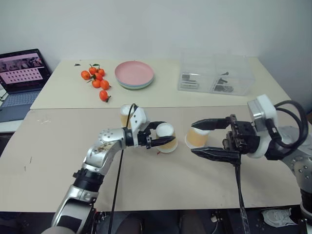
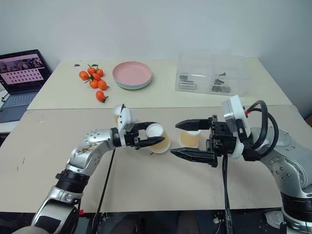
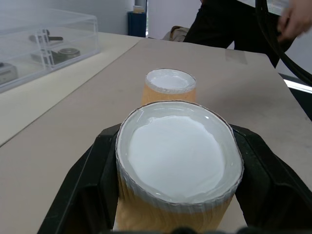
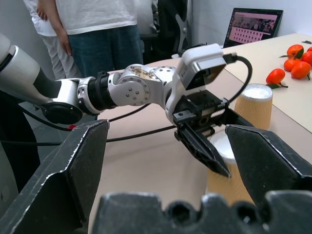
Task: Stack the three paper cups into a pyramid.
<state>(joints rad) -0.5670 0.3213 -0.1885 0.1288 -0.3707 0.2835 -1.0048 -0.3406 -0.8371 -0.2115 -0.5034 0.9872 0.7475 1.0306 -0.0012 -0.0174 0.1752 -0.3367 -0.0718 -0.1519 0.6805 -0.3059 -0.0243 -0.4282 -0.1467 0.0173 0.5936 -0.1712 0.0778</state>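
Three yellow-orange paper cups stand upside down, white bases up, near the middle of the beige table [image 1: 58, 146]. My left gripper [image 1: 165, 132] is shut on one cup [image 1: 167, 139], its black fingers [image 3: 90, 187] pressing both sides. I cannot tell whether this cup is on the table or just above it. A second cup [image 1: 198, 138] stands just to its right, also seen beyond the held cup [image 3: 170, 87]. My right gripper [image 1: 192, 138] hovers over that second cup, pointing left, open and holding nothing. The third cup [image 1: 126, 115] stands behind my left wrist.
At the back of the table are several small oranges [image 1: 96, 80], a pink plate stacked on a pale blue one and a clear plastic box [image 1: 217, 75]. A laptop [image 1: 22, 70] sits at far left. A person [image 4: 97, 29] stands beside the table. A black cable [image 1: 117, 185] hangs from my left arm.
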